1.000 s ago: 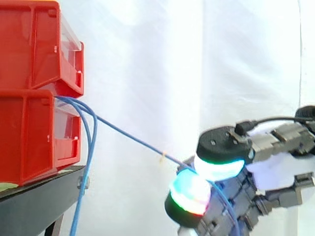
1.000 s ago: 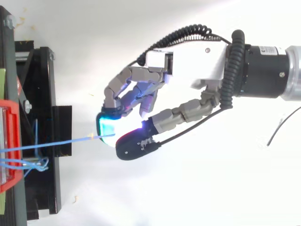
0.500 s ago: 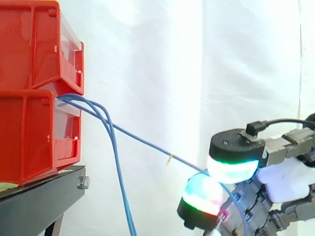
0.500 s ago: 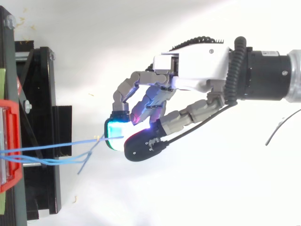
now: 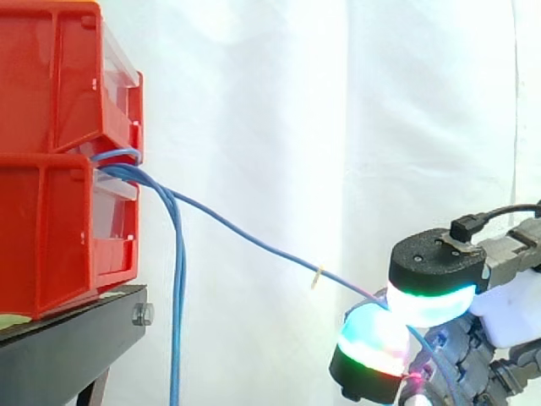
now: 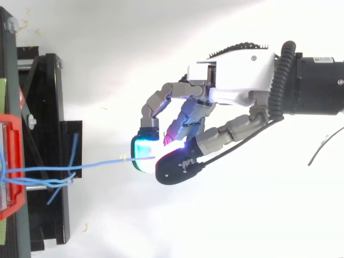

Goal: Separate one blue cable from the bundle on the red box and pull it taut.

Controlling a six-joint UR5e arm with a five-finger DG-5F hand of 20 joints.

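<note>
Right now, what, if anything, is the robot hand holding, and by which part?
The robot hand pinches one blue cable between its glowing fingertips, just past the small pale tag, well out from the red bins.

open room between red bins (image 5: 59, 211) and hand (image 6: 236, 86), one blue cable (image 6: 102, 163) slanting across it, other strands (image 5: 178, 296) hanging beside black stand (image 5: 68, 338)
</note>
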